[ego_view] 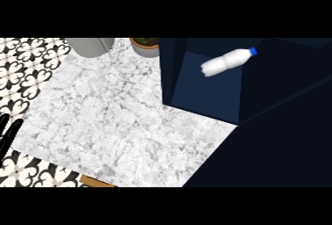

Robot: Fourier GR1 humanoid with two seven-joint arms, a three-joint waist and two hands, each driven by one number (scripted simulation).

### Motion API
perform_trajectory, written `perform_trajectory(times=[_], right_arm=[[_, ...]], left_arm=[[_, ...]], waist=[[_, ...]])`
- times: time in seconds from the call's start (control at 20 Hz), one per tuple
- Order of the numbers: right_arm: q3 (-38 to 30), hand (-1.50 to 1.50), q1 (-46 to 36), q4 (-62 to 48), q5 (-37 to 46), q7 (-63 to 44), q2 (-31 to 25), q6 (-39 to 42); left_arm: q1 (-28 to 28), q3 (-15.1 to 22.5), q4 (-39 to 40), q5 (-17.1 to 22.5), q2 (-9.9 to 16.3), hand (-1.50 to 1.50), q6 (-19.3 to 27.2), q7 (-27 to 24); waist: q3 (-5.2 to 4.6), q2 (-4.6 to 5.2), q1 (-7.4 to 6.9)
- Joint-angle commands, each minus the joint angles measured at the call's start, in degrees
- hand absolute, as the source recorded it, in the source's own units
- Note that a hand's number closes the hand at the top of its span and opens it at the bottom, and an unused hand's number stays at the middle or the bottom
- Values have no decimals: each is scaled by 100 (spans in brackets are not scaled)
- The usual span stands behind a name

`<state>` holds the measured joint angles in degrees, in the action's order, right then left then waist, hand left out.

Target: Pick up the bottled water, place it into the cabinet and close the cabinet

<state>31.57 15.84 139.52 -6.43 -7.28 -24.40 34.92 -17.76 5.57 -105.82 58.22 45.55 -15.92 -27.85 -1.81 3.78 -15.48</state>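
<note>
The bottled water (225, 62), white with a blue cap, lies on its side inside the dark blue cabinet (207, 94), cap pointing to the upper right. No hand touches it. The cabinet stands open, and its dark door (285, 132) fills the right side of the head view. Only the black fingers of my left hand (8, 128) show, at the left edge of the view; they are straight, point up, hold nothing and are far from the bottle. My right hand shows nowhere.
A white marble counter (123, 118) spreads left of the cabinet. A grey round container (91, 46) and a potted plant (146, 45) stand at its far edge. Black-and-white patterned floor (23, 66) lies beyond the counter's left side.
</note>
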Motion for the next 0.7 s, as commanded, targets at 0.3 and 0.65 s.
perform_trajectory(times=[0.3,0.65], right_arm=[[-215,150,-1235,-1097,93,-1193,677,-638],[-436,150,-2427,-2258,-150,-1721,1380,-930]], left_arm=[[52,-81,94,71,22,-150,-84,7],[88,-45,192,129,-38,-150,-105,37]], waist=[[44,-8,6],[83,-14,33]])
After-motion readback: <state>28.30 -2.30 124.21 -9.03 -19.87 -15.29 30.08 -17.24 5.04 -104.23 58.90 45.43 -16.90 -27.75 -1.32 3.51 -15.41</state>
